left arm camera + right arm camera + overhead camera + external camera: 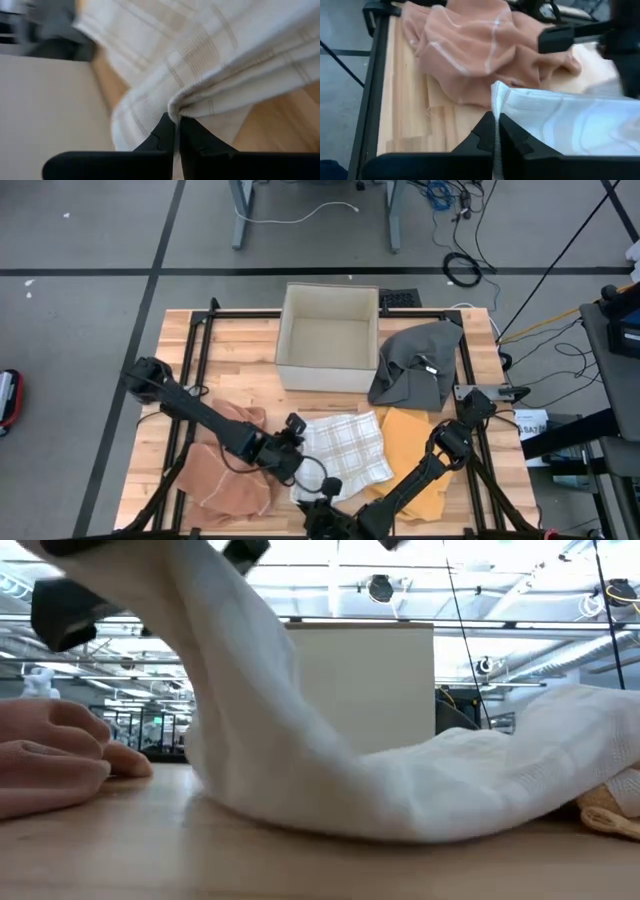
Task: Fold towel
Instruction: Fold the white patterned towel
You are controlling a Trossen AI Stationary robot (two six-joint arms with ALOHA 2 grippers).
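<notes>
- While I work at the wooden table [250,345], its bare planks run out to a black frame along the edges.
- The open white box [328,338] stands at the far middle of the table, and I place everything else from it.
- On the near side of the box, at the table's middle, lies the white plaid towel [345,448], the one I am folding; its near edge is lifted off the wood, and in the low view it rises in a steep drape toward the upper left.
- The grey cloth [418,365] sits crumpled just right of the box, touching its right wall.
- The peach cloth [225,465] is bunched to the near left of the box, just beside the plaid towel.
- The yellow cloth [412,442] lies to the near right of the box, partly under the plaid towel's right edge.
- My left gripper [175,131] is on the near-left side of the box, over the towel's left edge, its fingers pinched together on a gathered fold of the plaid weave.
- My right gripper [496,131] is nearest of all from the box, at the table's front edge, its fingers clamped on a thin corner of the same towel, with the peach cloth beyond it.
</notes>
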